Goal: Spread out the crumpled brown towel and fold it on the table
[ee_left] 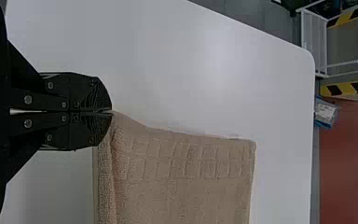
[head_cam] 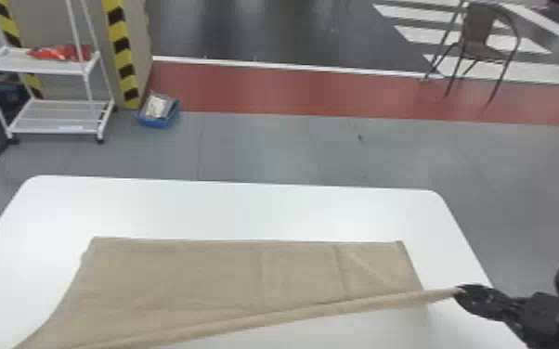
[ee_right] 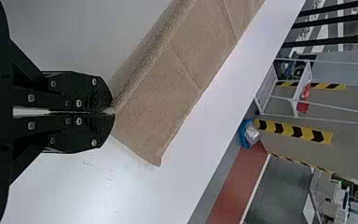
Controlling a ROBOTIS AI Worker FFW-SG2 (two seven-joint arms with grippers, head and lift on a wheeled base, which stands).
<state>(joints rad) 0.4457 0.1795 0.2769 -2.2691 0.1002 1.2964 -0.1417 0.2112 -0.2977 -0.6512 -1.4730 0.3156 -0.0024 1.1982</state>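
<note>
The left gripper (ee_left: 110,111) and right gripper (head_cam: 461,291) each clamp the taut near edge of the brown towel (head_cam: 190,274), spread on the white table (head_cam: 246,209). The left wrist view shows fuzzy pile — a raised grid bands it. Beyond: blue bin (head_cam: 155,123) beside white shelf cart (head_cam: 53,132), then slim-legged chair (head_cam: 478,32).
</note>
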